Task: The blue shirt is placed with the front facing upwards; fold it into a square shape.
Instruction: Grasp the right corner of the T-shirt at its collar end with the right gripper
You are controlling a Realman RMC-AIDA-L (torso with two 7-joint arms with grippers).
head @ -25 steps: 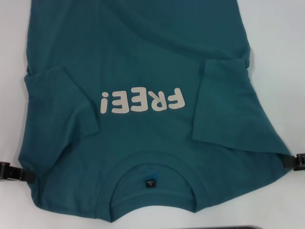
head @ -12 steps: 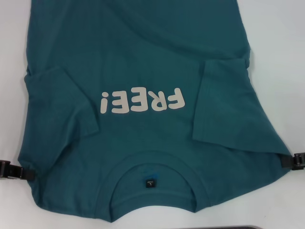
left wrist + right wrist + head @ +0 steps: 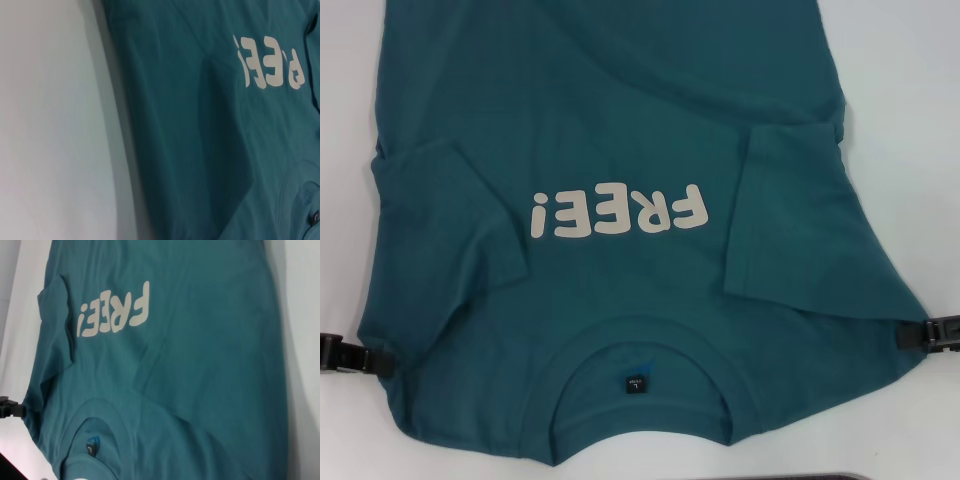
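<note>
Presently, the blue shirt (image 3: 620, 130) lies front up on the white table (image 3: 910, 100), filling most of the head view from the top edge down to near the bottom edge. The off-white "FREE!" print (image 3: 618, 213) sits at the frame's centre and reads upside down. The ribbed collar (image 3: 645, 352) is at the lower centre, with the small black neck label (image 3: 635, 384) inside it. Both sleeves are folded inward over the body: one sleeve (image 3: 445, 215) at centre left, the other sleeve (image 3: 790, 215) at centre right.

The left gripper (image 3: 342, 357) is at the lower left edge of the frame, at the shirt's shoulder edge. The right gripper (image 3: 932, 335) is at the lower right edge, at the opposite shoulder edge. Only a small black part of each shows, but the left gripper is closed and the right one is open; whether the left fingers are holding cloth cannot be told.

Bare table shows along the left and right sides of the frame and in the lower corners. A dark strip (image 3: 820, 476), possibly the table's near edge, shows at the bottom centre-right. There are no containers to report.
</note>
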